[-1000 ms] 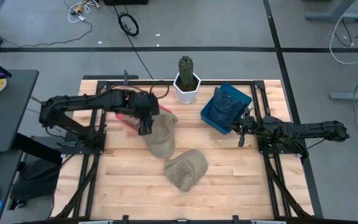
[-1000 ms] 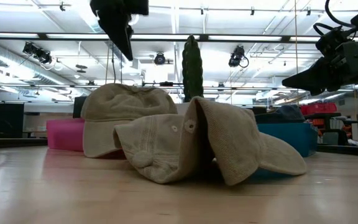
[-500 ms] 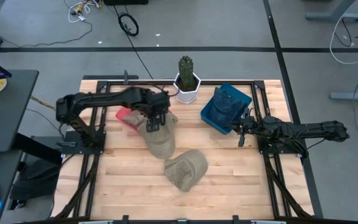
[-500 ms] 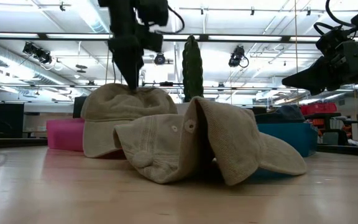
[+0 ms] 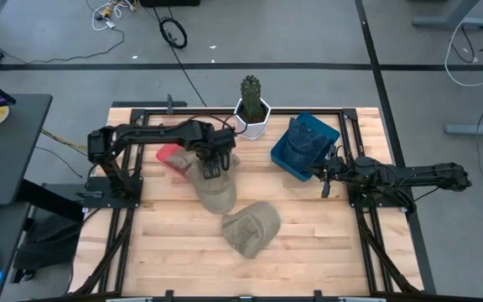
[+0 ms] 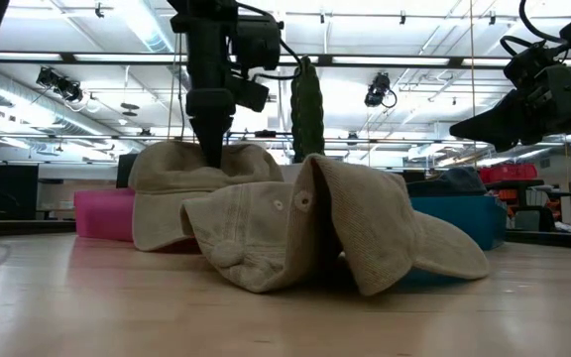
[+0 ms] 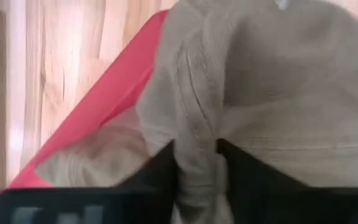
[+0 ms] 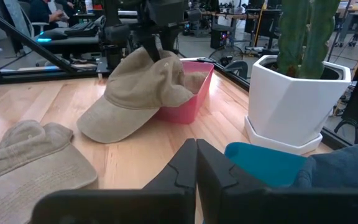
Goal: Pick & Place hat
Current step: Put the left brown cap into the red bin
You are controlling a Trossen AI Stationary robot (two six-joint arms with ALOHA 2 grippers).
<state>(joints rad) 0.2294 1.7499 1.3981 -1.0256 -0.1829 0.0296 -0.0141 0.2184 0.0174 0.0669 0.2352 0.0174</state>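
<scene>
Left gripper (image 5: 210,170) having descended onto tan hat (image 5: 215,184), fingers pinching its crown; hat lying partly in pink bin (image 5: 169,158); denim hat (image 5: 310,134) sitting in blue bin (image 5: 289,159) beside cactus pot (image 5: 251,117); right gripper (image 5: 324,181) waiting closed beside blue bin

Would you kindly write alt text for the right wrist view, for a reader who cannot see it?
The left claw presses down on a tan cap draped over the rim of a pink bin on the wooden table. A second tan cap lies nearer, a cactus in a white pot stands beside a blue bin.
</scene>
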